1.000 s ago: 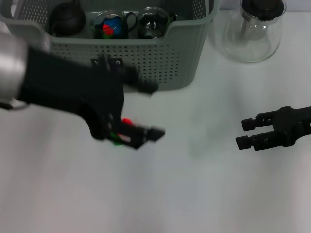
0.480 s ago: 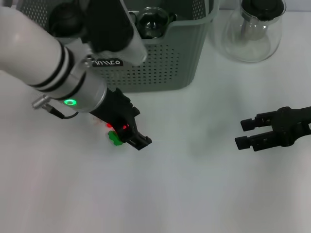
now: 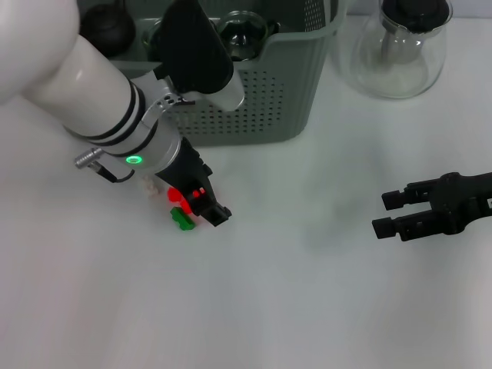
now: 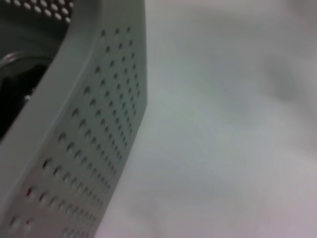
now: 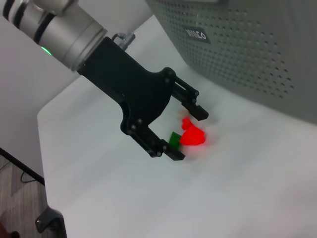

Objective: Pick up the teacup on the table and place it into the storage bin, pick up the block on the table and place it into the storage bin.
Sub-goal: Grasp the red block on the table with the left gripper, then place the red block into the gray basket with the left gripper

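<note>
The block [image 3: 183, 222] is a small red and green piece on the white table in front of the storage bin [image 3: 254, 100]. My left gripper [image 3: 201, 204] is low over it. In the right wrist view the left gripper [image 5: 187, 133] is open, one finger on each side of the block [image 5: 192, 136]. A glass teacup [image 3: 241, 34] sits inside the bin. My right gripper [image 3: 390, 212] hovers open and empty at the right of the table, far from the block.
A clear glass teapot [image 3: 407, 46] with a black lid stands right of the bin. A dark teapot [image 3: 108, 27] rests in the bin's left part. The left wrist view shows the bin's perforated wall [image 4: 99, 124] close by.
My left arm swung down and slightly back toward the bin, bringing its open fingers to either side of the block. The right arm has not moved.
</note>
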